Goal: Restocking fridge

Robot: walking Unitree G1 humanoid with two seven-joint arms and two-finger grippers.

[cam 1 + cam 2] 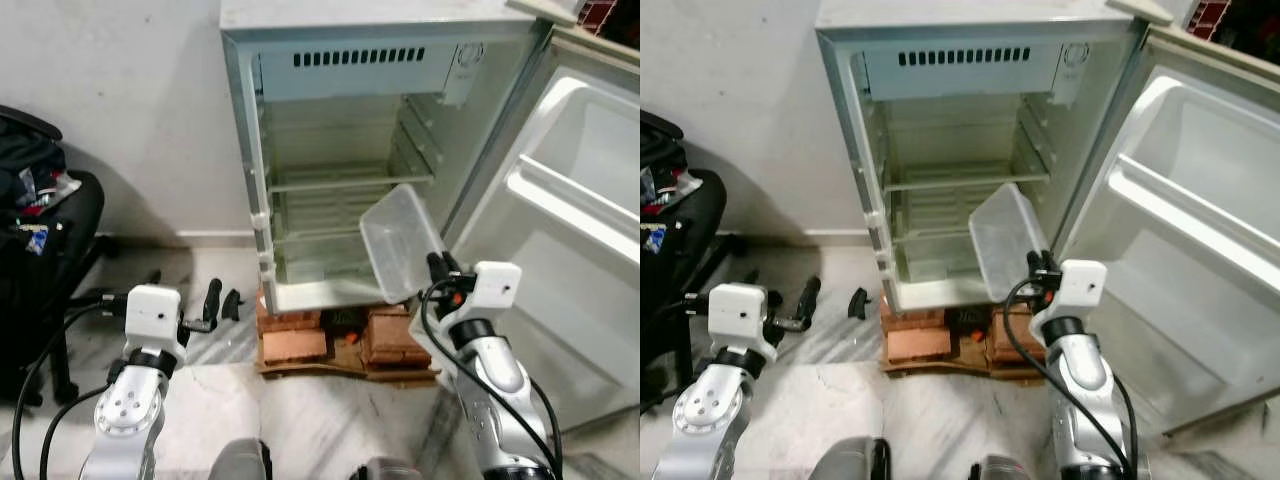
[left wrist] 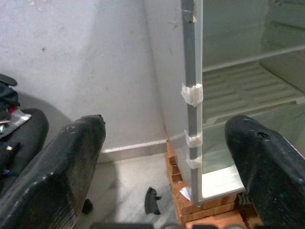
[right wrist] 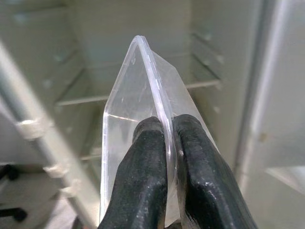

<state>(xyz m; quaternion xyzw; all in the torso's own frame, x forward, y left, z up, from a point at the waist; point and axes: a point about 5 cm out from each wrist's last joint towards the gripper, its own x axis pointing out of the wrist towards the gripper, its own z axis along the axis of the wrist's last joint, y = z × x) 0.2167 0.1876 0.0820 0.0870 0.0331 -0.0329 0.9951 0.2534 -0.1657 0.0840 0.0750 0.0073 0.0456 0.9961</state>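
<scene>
A small white fridge stands open before me, its shelves bare. My right gripper is shut on the rim of a clear plastic container, held tilted in front of the fridge's lower compartment. In the right wrist view the fingers pinch the container's edge. My left gripper is open, low and left of the fridge; its fingers frame the fridge's taped front edge.
The fridge door swings wide open on the right, with bare door racks. The fridge rests on bricks and cardboard. A black chair with clutter stands at the left against the white wall. A small dark piece lies on the marble floor.
</scene>
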